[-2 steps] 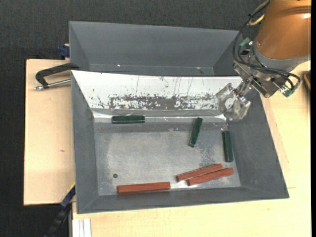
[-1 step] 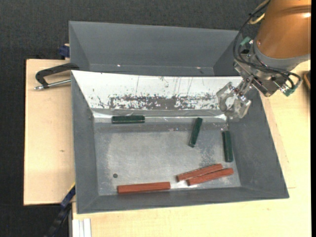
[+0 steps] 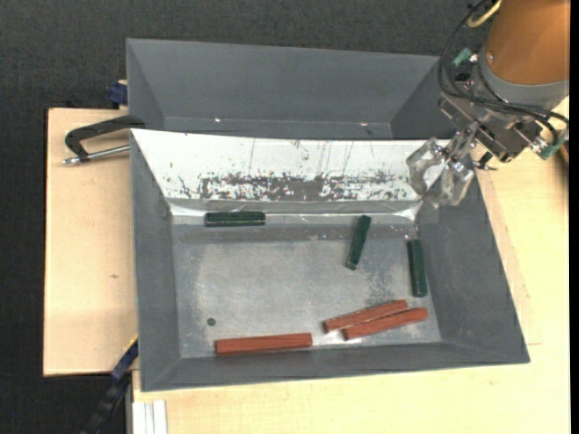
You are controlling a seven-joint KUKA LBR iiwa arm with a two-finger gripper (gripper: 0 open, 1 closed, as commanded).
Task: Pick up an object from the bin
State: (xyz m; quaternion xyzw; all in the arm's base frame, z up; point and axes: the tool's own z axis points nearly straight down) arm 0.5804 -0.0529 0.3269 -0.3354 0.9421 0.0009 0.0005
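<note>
Item: my gripper (image 3: 441,177), above bin (image 3: 470,269) back-right corner; jaws apart, nothing betw. them.
Nearest obj: dark green bar (image 3: 416,268), right side of floor, just frontward of me, long axis front-to-back.
Also: tilted green bar (image 3: 358,241), further left.

Dark speckled floor (image 3: 271,7) (carpet, it seems) spreads from 7 o'clock round through 9 to 12 o'clock. A pale tabletop (image 3: 362,414) shows at 6 and 3 o'clock. The light is soft and even.

Three green sticks (image 3: 358,241), three red sticks (image 3: 262,343)
</note>
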